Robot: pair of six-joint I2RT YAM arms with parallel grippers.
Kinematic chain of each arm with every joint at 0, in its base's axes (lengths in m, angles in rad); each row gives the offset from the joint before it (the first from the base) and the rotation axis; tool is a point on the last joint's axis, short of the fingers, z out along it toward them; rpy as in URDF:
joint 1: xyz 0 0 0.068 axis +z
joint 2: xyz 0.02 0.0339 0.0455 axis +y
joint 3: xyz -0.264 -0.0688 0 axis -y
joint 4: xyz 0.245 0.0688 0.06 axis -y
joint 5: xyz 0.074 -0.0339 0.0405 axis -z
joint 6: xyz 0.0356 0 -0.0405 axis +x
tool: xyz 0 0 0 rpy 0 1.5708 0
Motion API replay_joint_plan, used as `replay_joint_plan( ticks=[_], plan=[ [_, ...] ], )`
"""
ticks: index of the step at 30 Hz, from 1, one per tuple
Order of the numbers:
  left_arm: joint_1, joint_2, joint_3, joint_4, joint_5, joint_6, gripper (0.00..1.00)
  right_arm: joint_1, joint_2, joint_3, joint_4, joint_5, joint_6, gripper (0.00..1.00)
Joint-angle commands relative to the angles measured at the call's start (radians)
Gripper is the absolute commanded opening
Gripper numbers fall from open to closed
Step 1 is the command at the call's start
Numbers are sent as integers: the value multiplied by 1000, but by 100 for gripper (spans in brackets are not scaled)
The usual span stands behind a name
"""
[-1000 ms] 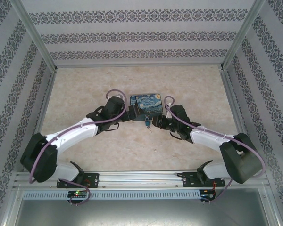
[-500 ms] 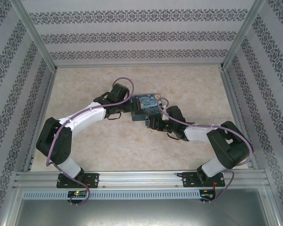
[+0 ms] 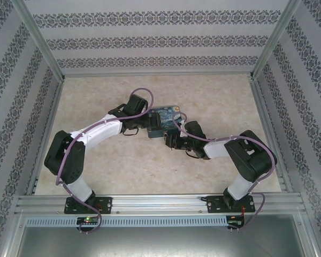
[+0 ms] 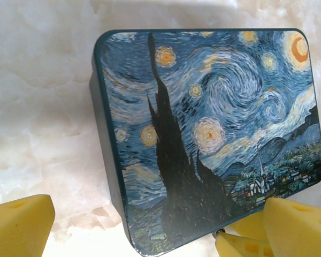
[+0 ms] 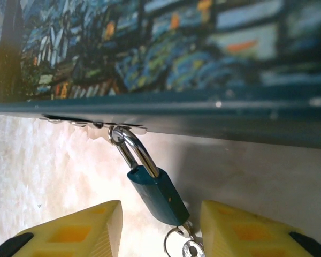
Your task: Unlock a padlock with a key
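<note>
Padlock [image 5: 155, 195] hangs from the front edge of the painted box [image 5: 150, 48]. Its silver shackle [image 5: 129, 147] is hooked through a small metal loop under the box's rim, and the shackle looks closed into the body. The teal body slants away from that edge onto the pale marble table [image 3: 123, 160]. A key ring [image 5: 176, 243] sits at the end of the body farthest from the box; whether a key is seated in the keyhole I cannot tell.

The right gripper [image 5: 159, 227] sits just off the box's front edge with its fingers spread. Its yellow foam pads [image 5: 69, 230] stand one on each side of the lock body, with a gap visible between each pad and the lock. From the top camera, this gripper [image 3: 171, 140] and the padlock [image 3: 166, 137] lie at the near side of the box [image 3: 163, 119].

The left gripper [image 4: 155, 225] is at the box's left end, fingers wide apart, straddling the near corner of the box [image 4: 203, 134]. One pad is clear of the box wall; the other overlaps the lid's corner, and contact there cannot be judged. From the top camera, the left gripper [image 3: 144, 122] is above the left part of the box's lid.
</note>
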Motion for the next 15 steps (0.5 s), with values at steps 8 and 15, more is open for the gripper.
replay_joint_plan(
  ticks=[8, 15],
  plan=[
    [9, 24, 26, 5, 29, -3, 100, 18, 42, 12, 50, -31, 31, 29],
    [10, 23, 14, 17, 29, -7, 100, 18, 42, -8, 63, -13, 46, 10]
  ],
)
